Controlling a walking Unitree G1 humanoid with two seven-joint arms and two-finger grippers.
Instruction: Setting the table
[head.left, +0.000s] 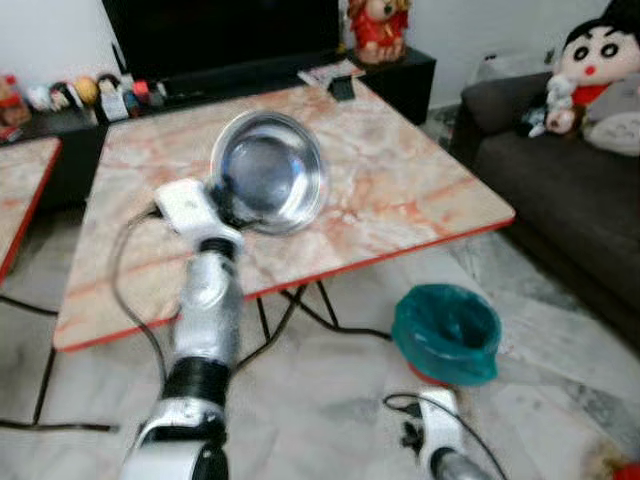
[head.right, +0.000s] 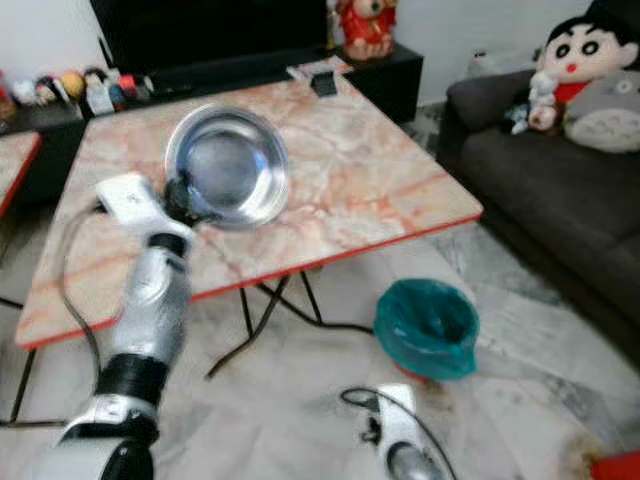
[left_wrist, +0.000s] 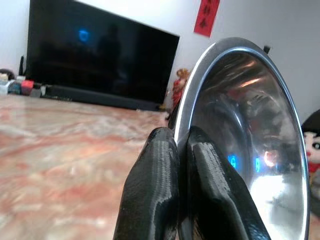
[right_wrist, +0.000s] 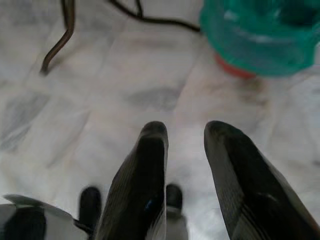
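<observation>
Steel bowl (head.left: 268, 172) held tilted on edge above the marble table (head.left: 400, 190), its hollow facing the head camera; it sits over the near-centre of the tabletop, not resting flat; whether its lower rim touches the marble, cannot tell. Left gripper (left_wrist: 181, 150) at the bowl's 8 o'clock rim; fingers (left_wrist: 150, 195) pinched nearly together with the thin rim between them. Right gripper (right_wrist: 185, 137) hangs idle over the floor (right_wrist: 100, 100), fingers parted with nothing between, green bin (head.left: 446, 333) at its 1 o'clock in the wrist view. TV unit with figurines at the table's 12 o'clock; sofa with plush toys at 3 o'clock.

Step in hand, as judged: placing the bowl, carried to the table but not yet set down. Next move calls for rolling the wrist until the base is level, lowering to contact, then parting the fingers; rim grip is narrow, so a slip or clatter on marble is the risk.
</observation>
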